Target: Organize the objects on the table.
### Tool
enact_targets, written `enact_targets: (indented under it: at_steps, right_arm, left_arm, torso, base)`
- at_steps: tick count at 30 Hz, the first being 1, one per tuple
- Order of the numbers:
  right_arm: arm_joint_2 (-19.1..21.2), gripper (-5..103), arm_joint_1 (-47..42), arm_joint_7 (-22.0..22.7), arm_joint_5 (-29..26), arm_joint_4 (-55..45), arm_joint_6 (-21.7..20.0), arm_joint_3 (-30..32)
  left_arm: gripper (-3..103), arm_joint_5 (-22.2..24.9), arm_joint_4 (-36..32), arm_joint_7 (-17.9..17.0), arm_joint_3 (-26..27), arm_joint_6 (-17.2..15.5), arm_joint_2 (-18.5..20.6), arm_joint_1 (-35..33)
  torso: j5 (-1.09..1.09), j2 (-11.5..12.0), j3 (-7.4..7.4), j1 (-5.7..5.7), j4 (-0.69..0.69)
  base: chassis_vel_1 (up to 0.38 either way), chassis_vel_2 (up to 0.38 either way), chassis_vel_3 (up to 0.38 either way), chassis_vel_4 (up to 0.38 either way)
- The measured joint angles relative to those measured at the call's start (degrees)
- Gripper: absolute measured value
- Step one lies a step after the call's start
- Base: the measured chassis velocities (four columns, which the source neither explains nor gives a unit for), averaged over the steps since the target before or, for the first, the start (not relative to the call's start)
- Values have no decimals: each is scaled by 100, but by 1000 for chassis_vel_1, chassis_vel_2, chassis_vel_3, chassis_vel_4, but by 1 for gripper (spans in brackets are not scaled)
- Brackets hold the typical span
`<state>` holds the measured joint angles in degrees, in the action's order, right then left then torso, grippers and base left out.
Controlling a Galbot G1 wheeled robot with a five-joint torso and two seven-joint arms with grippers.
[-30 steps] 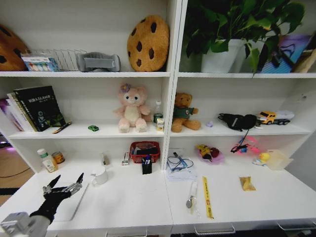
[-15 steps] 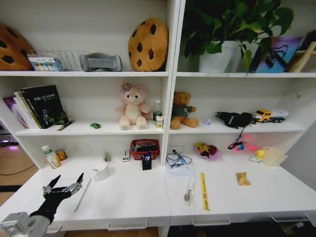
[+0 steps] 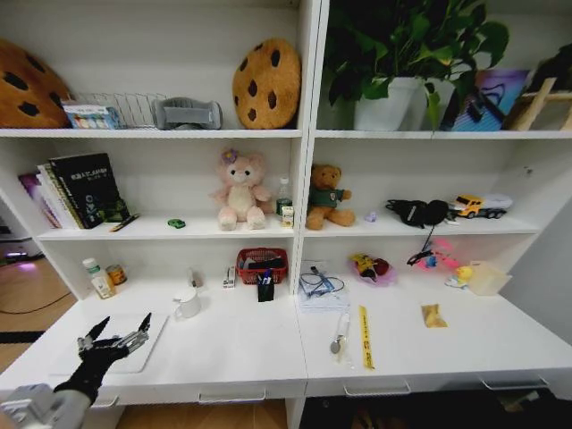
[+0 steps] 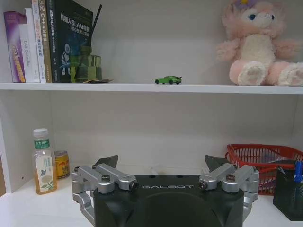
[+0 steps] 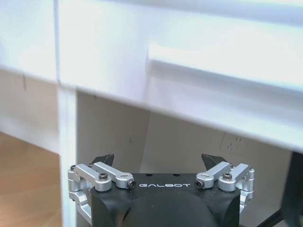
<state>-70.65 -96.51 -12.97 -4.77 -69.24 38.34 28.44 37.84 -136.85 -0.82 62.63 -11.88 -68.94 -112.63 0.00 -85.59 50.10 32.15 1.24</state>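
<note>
The slim silver-white laptop (image 3: 143, 354) lies flat on the left end of the long white table (image 3: 250, 357). My left gripper (image 3: 123, 323) hovers open over the laptop's near part; it also shows open in the left wrist view (image 4: 161, 163). The clear green-labelled bottle (image 3: 93, 278) (image 4: 42, 161) stands at the back left beside a small tin. A small green toy car sits on the shelf above. A thin dark pen (image 3: 122, 223) leans by the books. My right gripper (image 5: 157, 161) is open, low down, facing the white desk front.
On the table stand a white mug (image 3: 188, 305), a red basket (image 3: 262, 265) and a black pen cup (image 3: 265, 289). A yellow strip (image 3: 364, 337) and a silvery tool (image 3: 338, 336) lie at mid-right. Plush toys (image 3: 239, 191) sit on the shelf. Drawer handles (image 3: 231, 396) line the front edge.
The whole head view has shifted: the camera has pulled back, so the table's front and its drawer handles show more. The left gripper holds its pose, still open. Nothing on the table moved.
</note>
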Motion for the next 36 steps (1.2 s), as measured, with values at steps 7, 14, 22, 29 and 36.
enact_targets:
  at_steps: [7, 14, 22, 29, 36]
  right_arm:
    - [279, 100, -1693, 142, -354, -1408, 79, 284]
    - [109, 100, -2989, 422, -546, -2746, 304, 851]
    - [353, 100, -3224, 457, -1739, -4864, -257, 2045]
    - [1081, 100, -2013, 1129, -3068, -5470, -2113, 2862]
    - [1641, 100, -512, 1597, -3612, -4463, -3129, 2846]
  left_arm:
    - [100, 0, 0, 0, 0, 0, 0, 0]
    - [100, 0, 0, 0, -1, 0, 0, 0]
    - [100, 0, 0, 0, 0, 0, 0, 0]
    - [100, 0, 0, 1, 0, -1, 0, 0]
    - [100, 0, 0, 0, 1, 0, 0, 0]
  torso:
    - [2, -2, -1, -4, 1]
    - [-3, -2, -1, -4, 0]
    - [0, -2, -1, -3, -3]
    - [3, -1, 0, -3, -1]
    - [3, 0, 1, -2, 0]
  base:
    - [0, 0, 0, 0]
    - [0, 0, 0, 0]
    - [0, 0, 0, 0]
    - [0, 0, 0, 0]
    - [0, 0, 0, 0]
